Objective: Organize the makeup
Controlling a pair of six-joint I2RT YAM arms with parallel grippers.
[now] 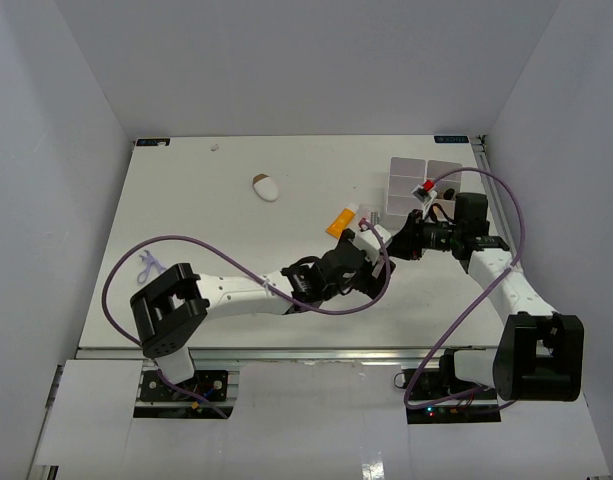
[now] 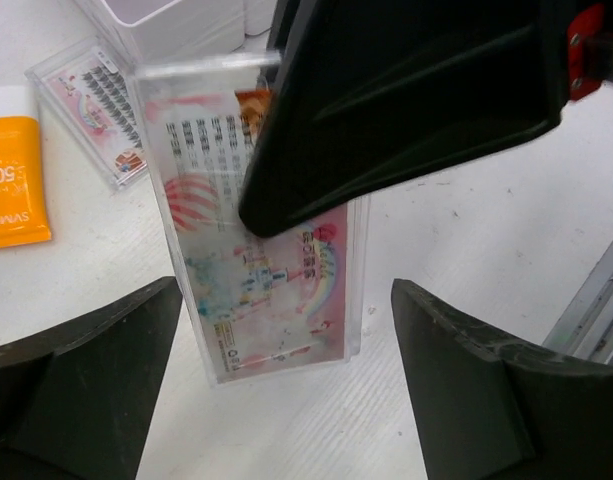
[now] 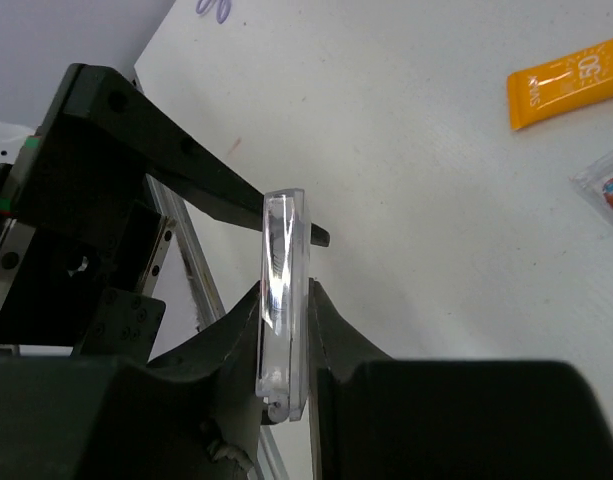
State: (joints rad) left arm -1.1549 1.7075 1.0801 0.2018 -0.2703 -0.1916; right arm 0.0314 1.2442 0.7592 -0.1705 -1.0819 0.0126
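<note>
In the top view the left gripper (image 1: 369, 256) and right gripper (image 1: 391, 240) meet tip to tip at mid-table, just beside the tube (image 1: 338, 221). The box (image 1: 406, 168) lies behind them and the oval piece (image 1: 266, 187) is well apart to the left. The palette between the tips is too small to make out here.

In the left wrist view the left gripper (image 2: 286, 290) stands with its jaws wide apart, either side of the palette (image 2: 286, 330) but not touching it. A black finger (image 2: 406, 100) of the right gripper lies across the palette's upper part. A second palette (image 2: 91, 100), the tube (image 2: 11, 185) and the box (image 2: 176, 20) lie beyond.

In the right wrist view the right gripper (image 3: 286, 320) is clamped on the palette (image 3: 283, 250), which stands edge-on above the table.

The step looks like a handover to the right arm. The next move likely calls for the left arm to back clear. The right arm would then carry the thin case to a box compartment without letting it slip.
</note>
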